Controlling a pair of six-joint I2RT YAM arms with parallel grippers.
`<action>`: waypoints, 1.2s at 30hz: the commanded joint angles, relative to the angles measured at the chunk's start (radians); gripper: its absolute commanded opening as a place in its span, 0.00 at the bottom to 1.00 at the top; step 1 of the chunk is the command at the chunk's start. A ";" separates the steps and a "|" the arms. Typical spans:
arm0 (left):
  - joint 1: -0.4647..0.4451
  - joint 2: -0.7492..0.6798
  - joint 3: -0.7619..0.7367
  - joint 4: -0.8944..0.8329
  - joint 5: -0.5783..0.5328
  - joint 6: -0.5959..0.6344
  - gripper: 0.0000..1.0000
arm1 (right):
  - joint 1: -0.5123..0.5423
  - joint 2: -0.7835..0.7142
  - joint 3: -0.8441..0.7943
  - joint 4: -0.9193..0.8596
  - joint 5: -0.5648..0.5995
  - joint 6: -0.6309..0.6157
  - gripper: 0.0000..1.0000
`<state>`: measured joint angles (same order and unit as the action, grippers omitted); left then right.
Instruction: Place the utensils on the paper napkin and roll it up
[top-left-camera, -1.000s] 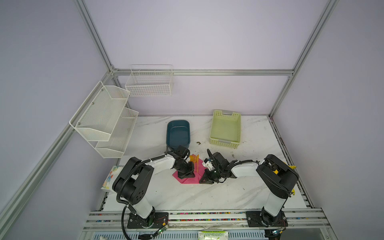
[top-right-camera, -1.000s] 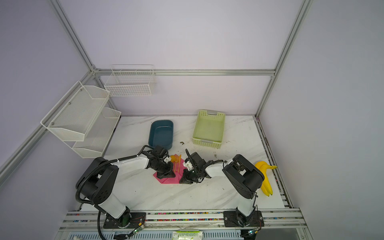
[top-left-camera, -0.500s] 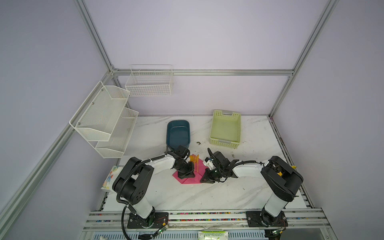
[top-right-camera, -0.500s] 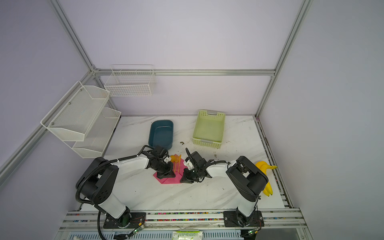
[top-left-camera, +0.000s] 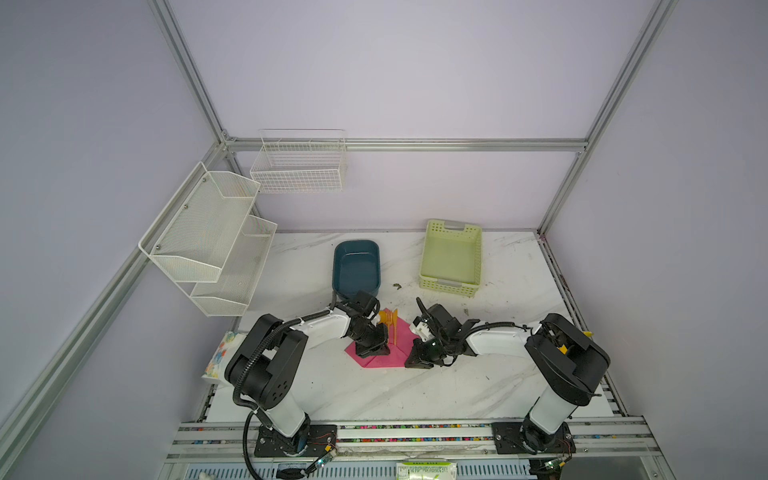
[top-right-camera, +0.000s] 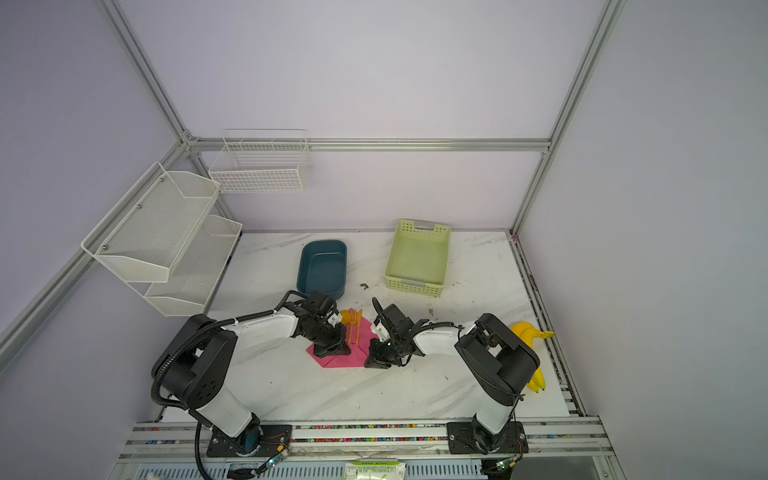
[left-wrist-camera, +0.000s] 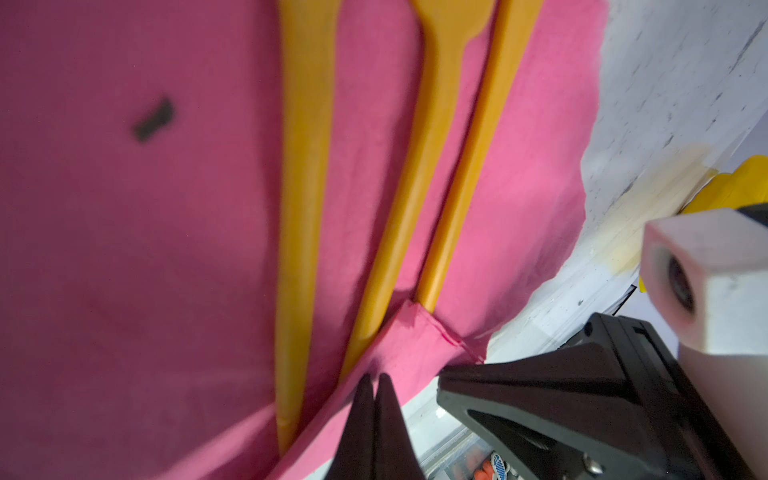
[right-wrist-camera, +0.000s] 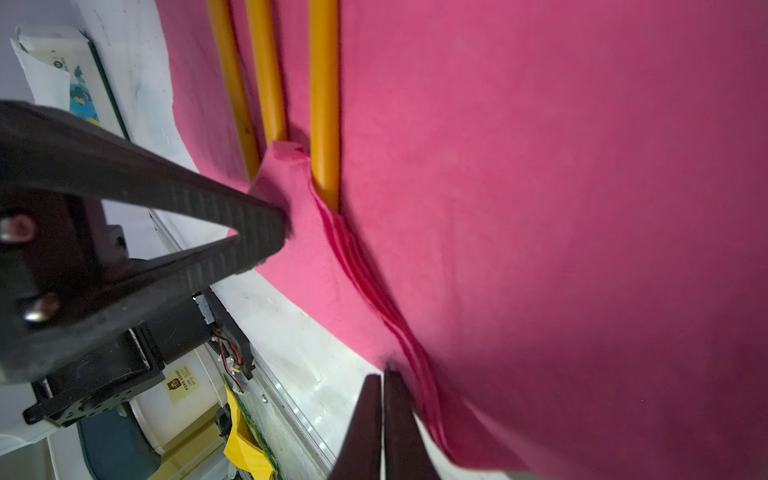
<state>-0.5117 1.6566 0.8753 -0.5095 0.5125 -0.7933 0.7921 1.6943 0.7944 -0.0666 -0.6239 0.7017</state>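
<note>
Left hand (left-wrist-camera: 374, 380) and right hand (right-wrist-camera: 382, 374), each with jaws closed, pinch the raised edge of the paper napkin (left-wrist-camera: 124, 249) on the table (top-left-camera: 415, 395). The utensils (left-wrist-camera: 415, 187) lie side by side on it just beyond the left hand. Their handle ends are hidden under the fold, and their heads are cut off in both wrist views.

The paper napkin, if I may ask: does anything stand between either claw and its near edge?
Nothing visible does. The left claw and the right claw, both shut, are right at the near edge of the paper napkin, which is folded over the handle ends of the utensils.
</note>
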 joint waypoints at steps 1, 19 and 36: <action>-0.001 -0.003 0.051 0.005 -0.004 0.008 0.00 | 0.002 -0.038 0.002 -0.056 0.056 0.008 0.10; -0.001 -0.002 0.057 -0.004 -0.006 0.012 0.00 | 0.002 -0.056 0.030 -0.138 0.154 -0.006 0.10; 0.001 0.003 0.060 -0.012 -0.011 0.019 0.00 | -0.106 -0.124 0.080 -0.211 0.213 -0.034 0.25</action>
<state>-0.5117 1.6566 0.8753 -0.5117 0.5110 -0.7925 0.7319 1.6047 0.8490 -0.2302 -0.4530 0.6697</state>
